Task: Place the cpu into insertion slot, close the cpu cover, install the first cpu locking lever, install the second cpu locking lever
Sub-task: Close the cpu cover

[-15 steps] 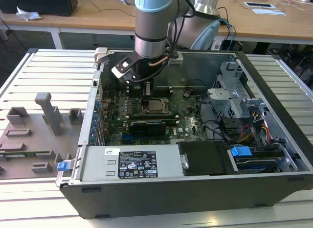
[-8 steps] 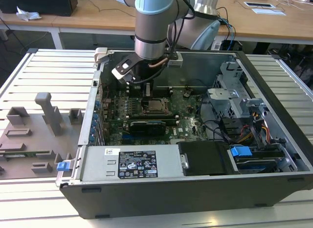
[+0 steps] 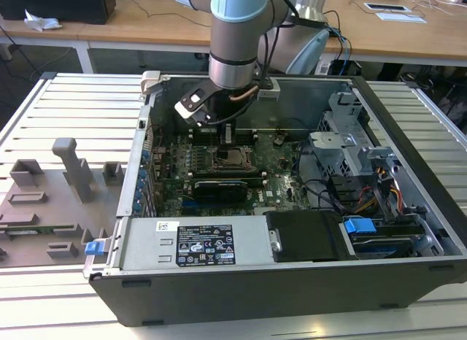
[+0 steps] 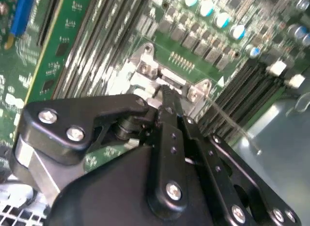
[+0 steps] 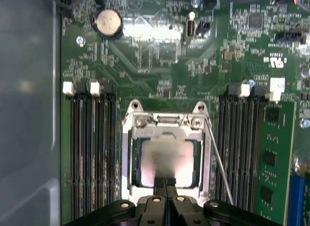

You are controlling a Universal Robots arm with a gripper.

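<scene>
Gripper (image 5: 165, 181): fingers pressed together, nothing held, tips at near edge of cpu cover (image 5: 131, 158). Cover lies down over cpu (image 5: 167, 155), seated mid-motherboard (image 5: 160, 66). Thin lever (image 5: 219, 163) stands free beside cover, apparently unlatched; lever steps judged outstanding. Memory slots (image 5: 92, 153) flank cover closely on both sides; open room judged above.

- Small flat square cpu (image 5: 167, 158), pale beige-grey metallic top: seated level in the insertion slot (image 3: 232, 156), near the middle of the exterior view, on the green board.
- Thin silvery square metal cpu cover (image 5: 130, 158) with large window: lying flat and closed, framing the chip's top on all sides.
- Thin silvery wire locking lever (image 5: 219, 163): slanting away from one corner of the cover, apart from the frame's edge.
</scene>
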